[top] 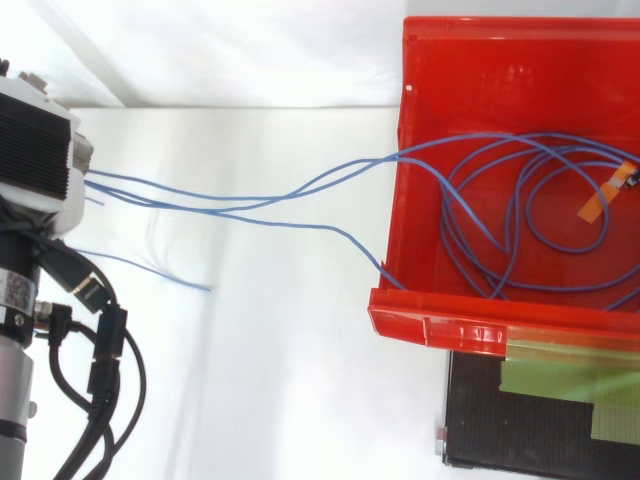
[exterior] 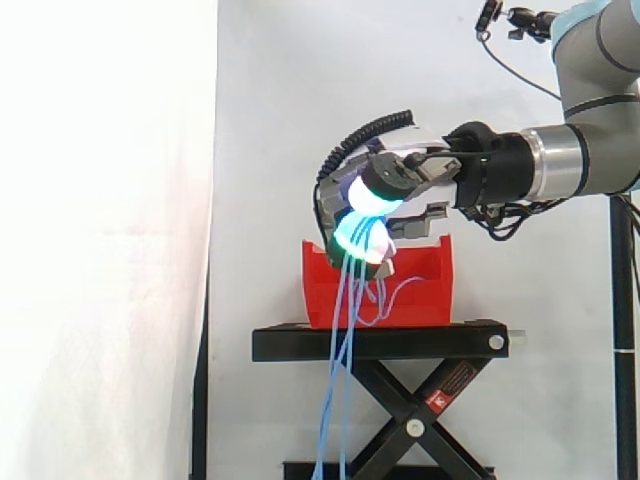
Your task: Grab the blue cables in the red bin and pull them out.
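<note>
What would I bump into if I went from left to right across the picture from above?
robot hand → blue cables stretched across the white gap → red bin → orange tag on the coiled cables inside the bin

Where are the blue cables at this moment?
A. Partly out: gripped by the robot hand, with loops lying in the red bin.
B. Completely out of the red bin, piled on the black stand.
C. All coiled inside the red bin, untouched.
A. In the side view the robot hand has its fingers curled round the blue cables, which hang down past the black stand, and the top view shows loops lying in the red bin.
</note>
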Action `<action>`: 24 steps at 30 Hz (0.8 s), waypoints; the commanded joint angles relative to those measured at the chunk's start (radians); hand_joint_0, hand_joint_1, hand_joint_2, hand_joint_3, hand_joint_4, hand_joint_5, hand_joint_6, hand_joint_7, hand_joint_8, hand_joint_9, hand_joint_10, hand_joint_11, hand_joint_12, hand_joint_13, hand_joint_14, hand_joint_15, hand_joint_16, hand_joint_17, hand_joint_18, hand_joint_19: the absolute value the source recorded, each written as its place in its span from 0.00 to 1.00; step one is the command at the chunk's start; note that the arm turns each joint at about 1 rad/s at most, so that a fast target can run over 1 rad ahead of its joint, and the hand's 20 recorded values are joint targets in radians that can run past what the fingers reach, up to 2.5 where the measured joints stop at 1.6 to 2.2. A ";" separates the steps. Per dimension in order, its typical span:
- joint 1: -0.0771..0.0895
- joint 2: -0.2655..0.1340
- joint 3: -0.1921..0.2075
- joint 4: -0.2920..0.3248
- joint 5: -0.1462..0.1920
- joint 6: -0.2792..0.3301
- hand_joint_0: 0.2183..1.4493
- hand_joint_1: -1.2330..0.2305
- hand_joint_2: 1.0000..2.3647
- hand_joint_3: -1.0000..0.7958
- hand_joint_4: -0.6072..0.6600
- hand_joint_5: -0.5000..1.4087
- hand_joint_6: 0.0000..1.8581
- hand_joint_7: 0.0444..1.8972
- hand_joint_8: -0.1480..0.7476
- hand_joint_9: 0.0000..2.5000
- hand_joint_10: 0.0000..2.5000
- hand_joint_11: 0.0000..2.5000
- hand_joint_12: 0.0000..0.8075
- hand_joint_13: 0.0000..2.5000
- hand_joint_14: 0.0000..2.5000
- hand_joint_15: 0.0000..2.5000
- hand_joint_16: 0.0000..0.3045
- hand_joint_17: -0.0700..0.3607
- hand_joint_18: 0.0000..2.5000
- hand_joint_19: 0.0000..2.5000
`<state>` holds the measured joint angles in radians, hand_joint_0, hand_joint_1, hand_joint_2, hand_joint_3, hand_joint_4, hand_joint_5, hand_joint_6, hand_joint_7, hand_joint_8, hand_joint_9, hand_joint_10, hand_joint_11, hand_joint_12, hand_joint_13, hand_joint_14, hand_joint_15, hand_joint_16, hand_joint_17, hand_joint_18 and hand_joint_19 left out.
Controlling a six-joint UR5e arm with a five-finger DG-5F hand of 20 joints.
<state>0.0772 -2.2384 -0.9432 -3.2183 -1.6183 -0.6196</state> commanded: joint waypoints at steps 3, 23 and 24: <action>-0.001 0.000 0.001 0.000 0.000 -0.001 0.58 0.08 0.01 0.30 0.67 0.37 0.68 0.13 0.53 0.00 1.00 0.36 0.37 0.06 1.00 0.30 0.09 0.30 0.31 0.82; 0.001 0.000 0.003 0.002 0.000 -0.002 0.57 0.09 0.01 0.35 0.67 0.39 0.68 0.13 0.53 0.00 1.00 0.47 0.41 0.12 1.00 0.37 0.12 0.35 0.32 0.74; 0.001 0.000 0.001 0.002 0.000 -0.002 0.57 0.09 0.01 0.37 0.68 0.39 0.68 0.13 0.54 0.00 1.00 0.46 0.41 0.12 1.00 0.36 0.12 0.36 0.32 0.72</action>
<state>0.0776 -2.2387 -0.9409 -3.2169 -1.6183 -0.6220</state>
